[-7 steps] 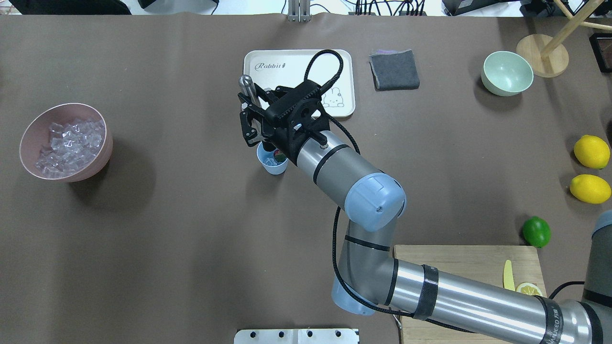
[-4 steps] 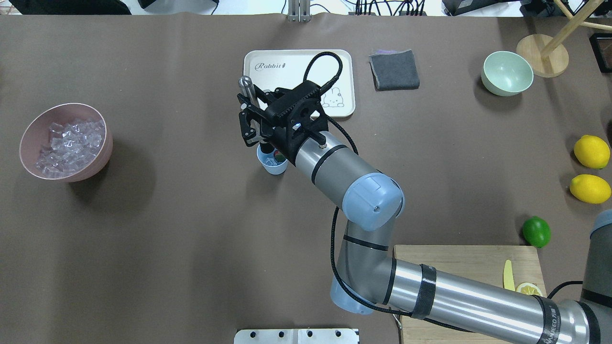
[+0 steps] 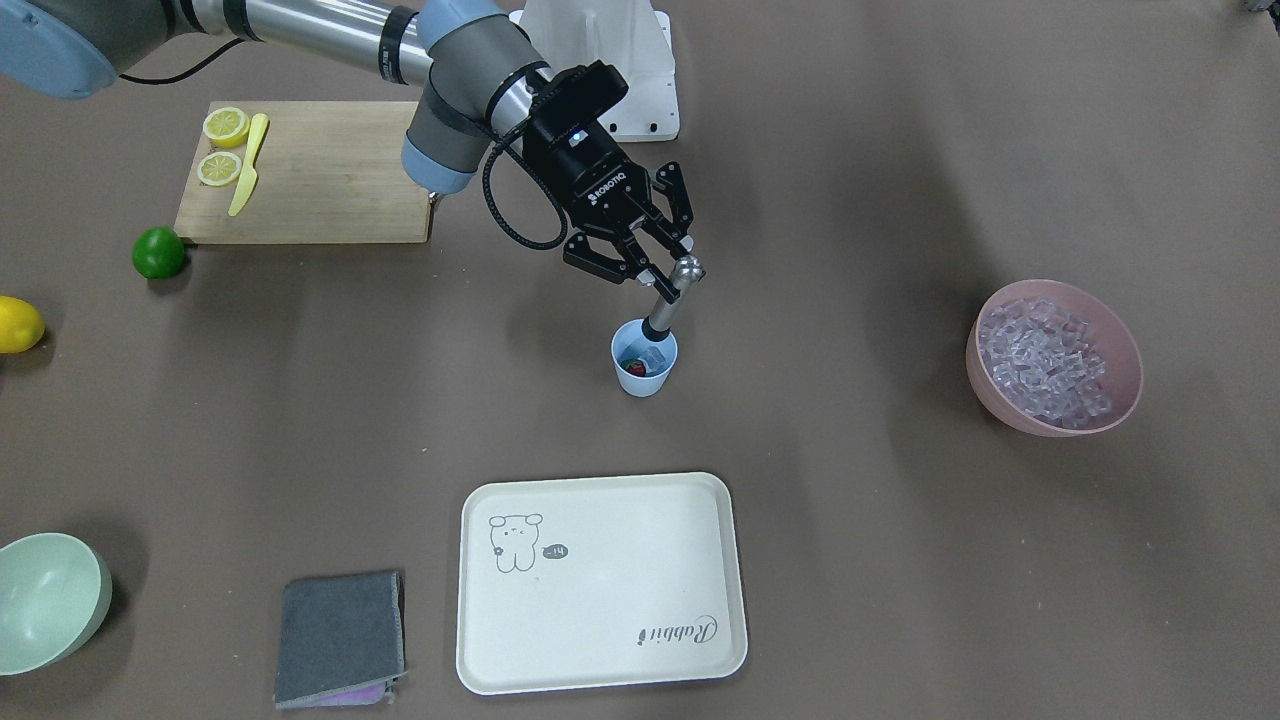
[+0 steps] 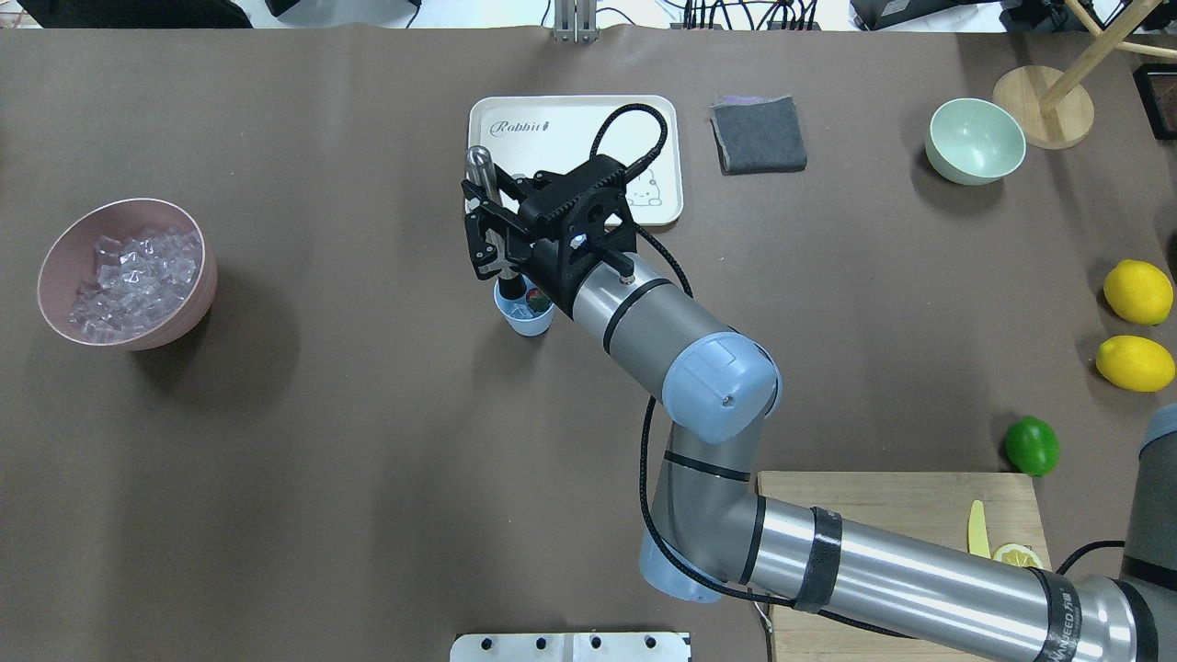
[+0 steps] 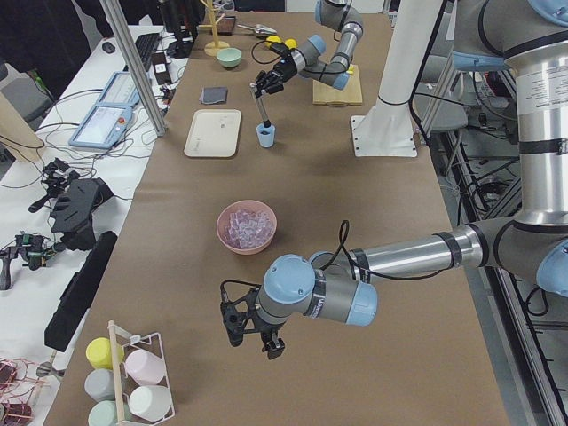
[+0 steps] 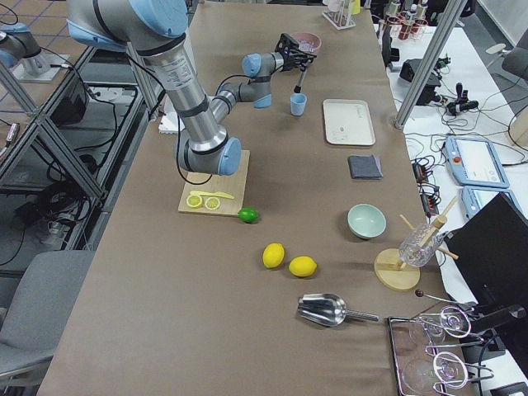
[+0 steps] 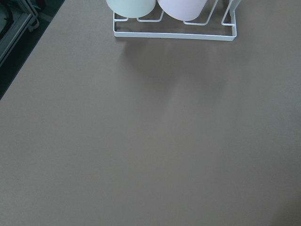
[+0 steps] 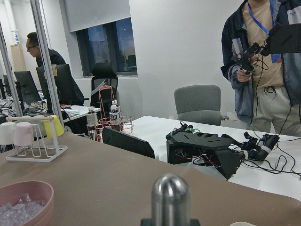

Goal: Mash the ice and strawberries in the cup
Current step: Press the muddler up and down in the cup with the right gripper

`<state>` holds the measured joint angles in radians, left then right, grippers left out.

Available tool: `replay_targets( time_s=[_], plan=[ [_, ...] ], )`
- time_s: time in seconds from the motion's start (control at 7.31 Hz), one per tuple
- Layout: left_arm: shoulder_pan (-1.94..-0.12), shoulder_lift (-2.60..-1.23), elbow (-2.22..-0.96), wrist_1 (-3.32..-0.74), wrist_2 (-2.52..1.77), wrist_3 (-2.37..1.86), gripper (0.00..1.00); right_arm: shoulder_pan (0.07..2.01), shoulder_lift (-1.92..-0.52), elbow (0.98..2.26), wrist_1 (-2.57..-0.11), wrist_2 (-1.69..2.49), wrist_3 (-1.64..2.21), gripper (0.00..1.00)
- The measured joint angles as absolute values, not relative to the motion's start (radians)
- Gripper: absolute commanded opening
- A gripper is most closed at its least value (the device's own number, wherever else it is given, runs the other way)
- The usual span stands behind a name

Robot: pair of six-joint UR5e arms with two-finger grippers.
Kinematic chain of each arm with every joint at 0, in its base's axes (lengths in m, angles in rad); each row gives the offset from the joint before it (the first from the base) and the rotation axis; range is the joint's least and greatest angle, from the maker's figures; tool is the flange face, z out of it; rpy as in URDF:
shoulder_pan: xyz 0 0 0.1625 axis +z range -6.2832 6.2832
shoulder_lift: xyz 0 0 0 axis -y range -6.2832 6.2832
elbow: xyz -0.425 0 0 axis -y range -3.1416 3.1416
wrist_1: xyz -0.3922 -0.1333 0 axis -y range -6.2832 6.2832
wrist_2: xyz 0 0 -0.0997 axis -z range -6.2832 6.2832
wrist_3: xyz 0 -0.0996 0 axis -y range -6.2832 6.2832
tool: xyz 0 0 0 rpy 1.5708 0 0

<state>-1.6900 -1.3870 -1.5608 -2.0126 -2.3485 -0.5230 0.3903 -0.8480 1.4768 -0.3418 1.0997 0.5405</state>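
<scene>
Steel-topped muddler [image 3: 662, 312] hangs, slightly tilted, just above the light-blue cup [image 3: 645, 385] at ctr of the front-facing view, held by the right gripper [image 3: 655, 282], whose fingers are pinched narrow on the shaft just below the rounded knob. Its lower end is just over the mouth of the cup, w/ a red strawberry [image 3: 634, 368] and clear ice [image 3: 655, 355] at the bottom. Cup sits on the brown tabletop [image 3: 850, 200], btwn the cream tray [image 3: 600, 600] toward the lower edge and the robot's base [image 3: 600, 70] at top. Well apart at frame right, a pink bowl [image 3: 1005, 410] is heaped w/ more ice. At lower ctr of the left-side view the left gripper [image 5: 256, 339] hangs over the tabletop near the pink bowl; its fingers are wide open. Upper left in the front-facing view lies a cutting board [image 3: 330, 180] w/ lemon halves [image 3: 226, 126] and a yellow knife [image 3: 245, 175], a lime [image 3: 159, 252] just beside it.
</scene>
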Motion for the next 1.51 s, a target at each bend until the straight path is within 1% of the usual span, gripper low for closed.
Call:
replay_targets(
  time_s=[1.51],
  plan=[
    [-1.687, -1.437, -1.518, -2.012, -2.345, -0.523, 0.98, 0.378, -0.859, 1.389, -0.341, 1.097, 0.595, 0.00]
  ],
)
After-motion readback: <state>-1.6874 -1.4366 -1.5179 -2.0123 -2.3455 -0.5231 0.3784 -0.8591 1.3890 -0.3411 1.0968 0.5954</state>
